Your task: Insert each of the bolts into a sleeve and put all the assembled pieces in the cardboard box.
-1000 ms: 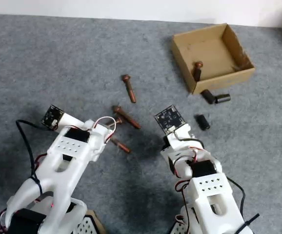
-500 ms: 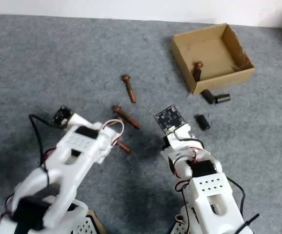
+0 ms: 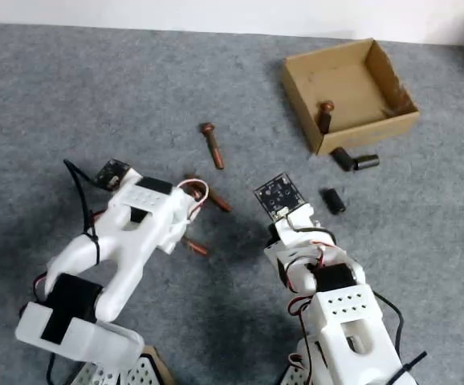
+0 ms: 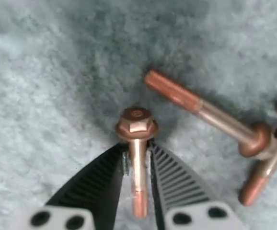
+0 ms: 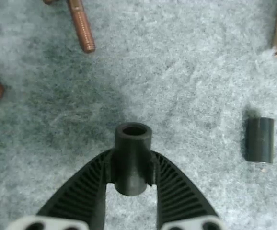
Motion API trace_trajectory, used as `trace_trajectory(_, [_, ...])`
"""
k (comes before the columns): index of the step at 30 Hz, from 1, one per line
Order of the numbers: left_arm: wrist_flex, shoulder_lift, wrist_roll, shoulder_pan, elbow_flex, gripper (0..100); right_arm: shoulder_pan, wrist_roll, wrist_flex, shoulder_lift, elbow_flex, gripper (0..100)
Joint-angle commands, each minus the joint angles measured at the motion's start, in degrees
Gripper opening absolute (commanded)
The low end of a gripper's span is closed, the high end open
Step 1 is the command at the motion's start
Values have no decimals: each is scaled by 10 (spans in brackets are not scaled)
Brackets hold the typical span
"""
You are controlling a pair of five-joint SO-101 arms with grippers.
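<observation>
1. Your left gripper [image 4: 137, 147] is clamped on a bolt [image 4: 136, 126] — head out past the fingertips, shank end back toward the wrist.
2. Your right gripper [image 5: 131, 157] pinches a sleeve [image 5: 132, 143], open bore facing away from its wrist.
3. As I judge it, the bolt leads head-first — its tip must be turned toward that bore. The two arms sit near each other, side by side.

Probably a robotics lab: a worktop [image 3: 55, 88] under grey felt, a pale wall [image 3: 176, 12] at 12 o'clock, the left arm [image 3: 128, 241] at 7 o'clock and the right arm [image 3: 336, 313] at 5 o'clock, white plastic, wires bare.
</observation>
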Motion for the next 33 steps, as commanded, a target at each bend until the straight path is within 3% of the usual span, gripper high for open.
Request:
trace_trajectory(1, [13,2,3,-33,-6,4,-4,6,-10,-11,6,5])
trace_trajectory(8, [18,-3,2,-28,-1,6,-6,6,-11,-11,9,5])
trace_trajectory(12, [108,-9,-4,-15,-47,6,-6,4,-38,-14,20,5])
trace_trajectory(18, [277,-66,-85,49,-117,6,-6,2,-74,-16,41,5])
trace_trajectory(25, [288,-196,-126,94,-129,6,-7,-33,-79,-37,43,5])
trace_trajectory(33, [285,-303,-247,114,-96,6,-7,-38,-78,-267,150,5])
